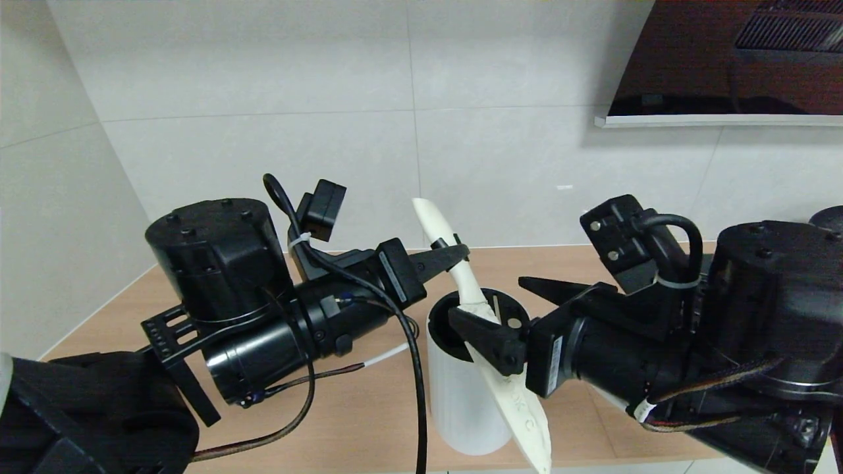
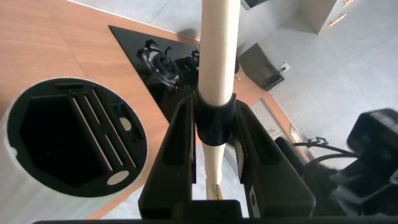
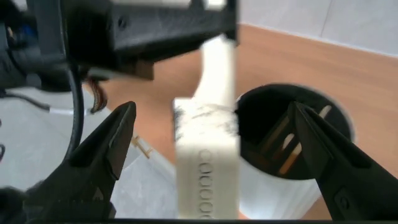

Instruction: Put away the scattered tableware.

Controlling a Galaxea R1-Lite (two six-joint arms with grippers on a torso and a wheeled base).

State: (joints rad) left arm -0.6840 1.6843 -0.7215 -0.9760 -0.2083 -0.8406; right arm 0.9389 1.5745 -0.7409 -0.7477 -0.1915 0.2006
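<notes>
A cream-coloured paddle-like utensil [image 1: 469, 283] hangs tilted across the mouth of a white cylindrical holder [image 1: 461, 408] on the wooden counter. Its handle points up and its blade [image 1: 527, 421] reaches down in front of the holder. My left gripper [image 1: 451, 253] is shut on the handle [image 2: 216, 68], seen in the left wrist view as my left gripper [image 2: 214, 127]. My right gripper [image 1: 490, 299] is open, one finger on each side of the blade [image 3: 205, 155]; the right wrist view shows that gripper [image 3: 217, 162] from behind. Narrow slots show inside the holder [image 2: 9, 134], whose rim [image 3: 348, 127] lies behind the blade.
The wooden counter [image 1: 355, 408] runs back to a tiled wall. A black stove top with a burner [image 2: 163, 62] lies to the right of the holder. A dark range hood [image 1: 724, 59] hangs at the upper right. The counter's front edge is close below the holder.
</notes>
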